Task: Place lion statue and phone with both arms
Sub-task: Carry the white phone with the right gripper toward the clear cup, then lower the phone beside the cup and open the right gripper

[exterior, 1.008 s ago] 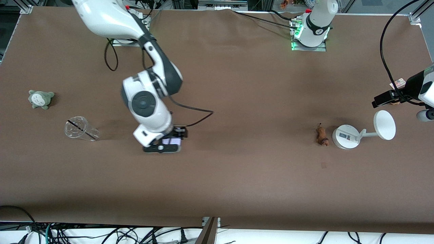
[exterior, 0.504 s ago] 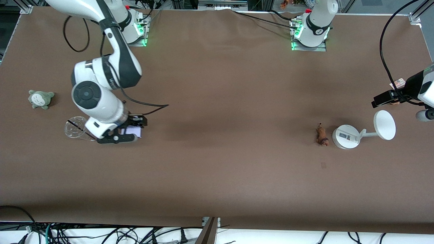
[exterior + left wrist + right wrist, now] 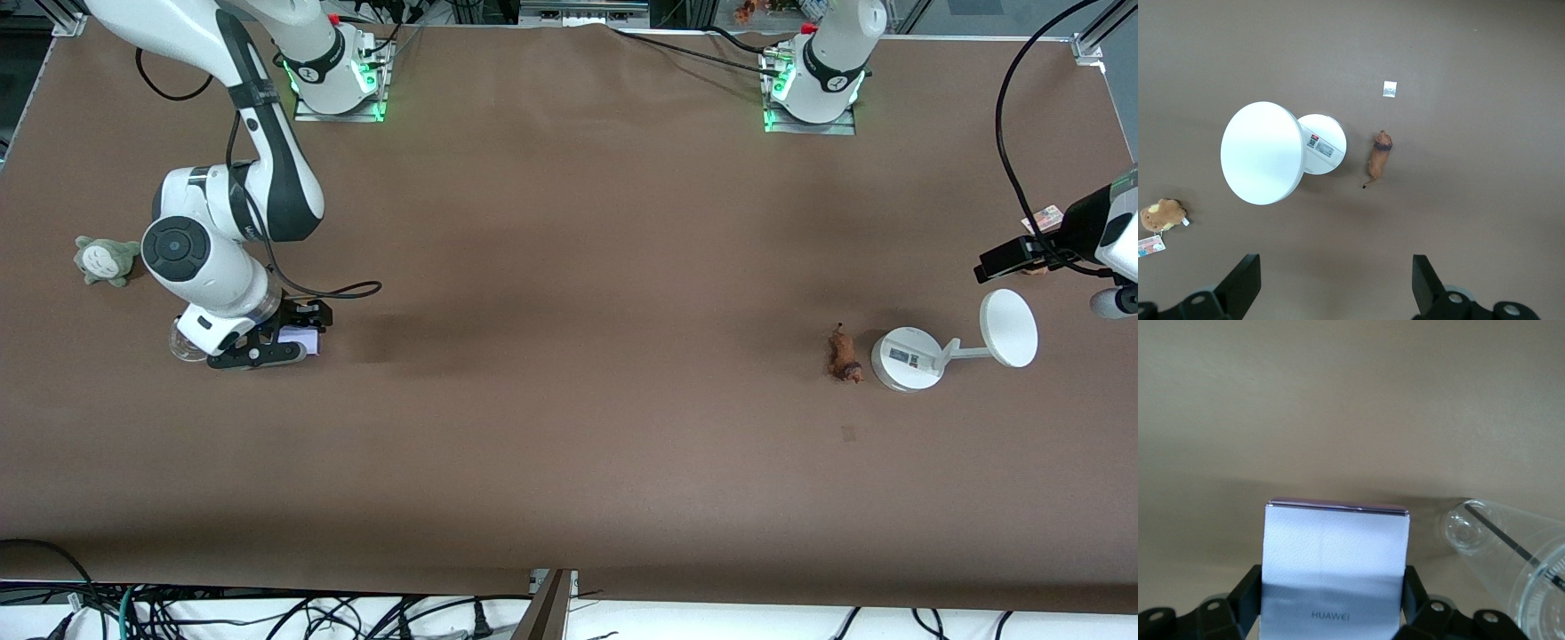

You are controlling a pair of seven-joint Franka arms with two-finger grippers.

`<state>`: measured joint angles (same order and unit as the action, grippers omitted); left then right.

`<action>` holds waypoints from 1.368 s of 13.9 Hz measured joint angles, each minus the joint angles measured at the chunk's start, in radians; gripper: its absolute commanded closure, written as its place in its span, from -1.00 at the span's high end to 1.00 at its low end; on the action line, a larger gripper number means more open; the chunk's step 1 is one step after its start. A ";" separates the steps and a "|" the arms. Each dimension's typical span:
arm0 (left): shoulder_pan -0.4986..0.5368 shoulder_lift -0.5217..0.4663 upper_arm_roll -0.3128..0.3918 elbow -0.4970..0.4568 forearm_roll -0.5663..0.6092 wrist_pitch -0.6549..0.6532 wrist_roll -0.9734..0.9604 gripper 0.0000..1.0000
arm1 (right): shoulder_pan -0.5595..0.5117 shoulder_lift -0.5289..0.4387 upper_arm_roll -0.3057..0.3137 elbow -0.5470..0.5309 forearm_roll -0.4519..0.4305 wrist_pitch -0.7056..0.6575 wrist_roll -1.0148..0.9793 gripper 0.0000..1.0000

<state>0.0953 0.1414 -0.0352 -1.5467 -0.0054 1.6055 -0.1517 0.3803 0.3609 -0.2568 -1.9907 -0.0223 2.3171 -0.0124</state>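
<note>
My right gripper (image 3: 283, 340) is shut on the phone (image 3: 300, 340), a pale lavender-white slab, beside a clear plastic cup (image 3: 185, 342) at the right arm's end of the table. In the right wrist view the phone (image 3: 1335, 565) sits between the fingers (image 3: 1248, 593), with the cup (image 3: 1515, 557) lying close beside it. The lion statue (image 3: 843, 354), small and orange-brown, lies on the table beside the white round-based stand (image 3: 907, 357). My left gripper (image 3: 1336, 283) is open and empty high over the table near the lion statue (image 3: 1379, 155) and the stand (image 3: 1318, 137).
A grey-green plush toy (image 3: 105, 259) lies near the right arm's end of the table. A fuzzy brown plush with a tag (image 3: 1163, 215) lies near the stand's white disc (image 3: 1261, 152). A small pale mark (image 3: 1389, 89) is on the brown table.
My right arm has carried the phone from the table's middle toward the right arm's end, still held above the table near the clear cup. The left arm and lion statue have not moved.
</note>
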 measured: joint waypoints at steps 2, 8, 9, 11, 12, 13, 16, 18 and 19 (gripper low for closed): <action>0.000 0.000 0.000 0.000 0.000 0.000 0.000 1.00 | -0.005 0.021 -0.006 -0.033 0.000 0.077 -0.006 -0.24; 0.000 0.000 0.000 0.000 0.000 0.000 0.000 1.00 | -0.017 0.133 -0.006 -0.043 0.000 0.254 -0.019 -0.24; 0.000 0.000 0.000 0.000 0.000 0.000 0.000 1.00 | -0.022 0.147 -0.006 -0.043 0.000 0.275 -0.025 -0.24; 0.000 0.000 0.000 0.000 0.000 0.000 0.000 1.00 | -0.030 0.170 -0.006 -0.043 0.000 0.308 -0.035 -0.24; 0.000 0.000 0.000 0.000 0.000 0.000 0.000 1.00 | -0.032 0.178 -0.006 -0.043 0.000 0.315 -0.036 -0.24; 0.000 0.000 0.000 0.000 0.000 0.000 0.000 1.00 | -0.034 0.183 -0.006 -0.043 0.000 0.322 -0.037 -0.23; 0.001 0.000 0.000 0.000 0.000 0.000 0.000 1.00 | -0.036 0.185 -0.006 -0.043 0.001 0.325 -0.038 -0.21; 0.001 0.000 0.001 0.000 0.000 0.000 0.000 1.00 | -0.036 0.186 -0.005 -0.043 0.006 0.326 -0.038 -0.21; 0.001 0.000 0.001 0.000 0.000 0.000 0.000 1.00 | -0.036 0.187 -0.003 -0.043 0.006 0.326 -0.040 -0.21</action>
<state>0.0960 0.1414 -0.0346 -1.5464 -0.0054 1.6055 -0.1517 0.3442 0.5476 -0.2600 -2.0334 -0.0163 2.6429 -0.0521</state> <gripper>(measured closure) 0.000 0.141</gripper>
